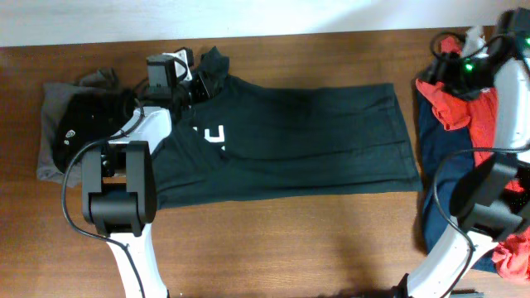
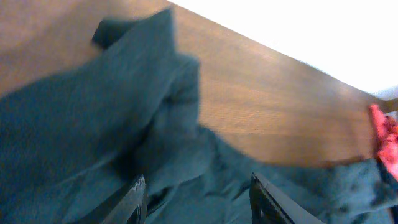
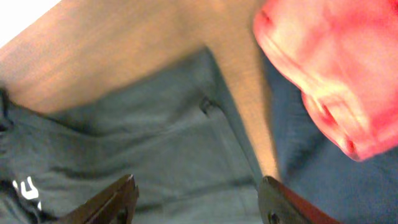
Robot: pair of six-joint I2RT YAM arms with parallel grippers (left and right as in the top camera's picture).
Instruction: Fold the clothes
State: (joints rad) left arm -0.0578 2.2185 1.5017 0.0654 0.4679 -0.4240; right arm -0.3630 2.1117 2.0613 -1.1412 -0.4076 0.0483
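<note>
The left pincer point(image 2: 199, 202) hovers just above a raised bunch of the dark green T-shirt point(image 1: 315, 141), at the collar end near the worktop's far edge. Its fingers point(image 2: 135, 200) stand apart with nothing between them. The right pincer point(image 3: 198, 199) is spread and holds nothing. It hovers above the shirt's opposite end, beside a red garment point(image 3: 336, 74) that overlaps a navy garment point(image 3: 348, 186). The shirt lies lengthwise and mostly flat on the worktop point(image 1: 290, 248), its white lettering point(image 1: 214, 136) showing beside the left arm, with a grey garment point(image 1: 58, 99) and a black garment point(image 1: 83, 124) heaped just past that end. The likely trouble is a one-sided pull: with only the bunched end taken, the shirt could drag askew or crumple towards that heap. A shallow bite could also slip off, and the right pincer could catch the red cloth instead of the hem.
</note>
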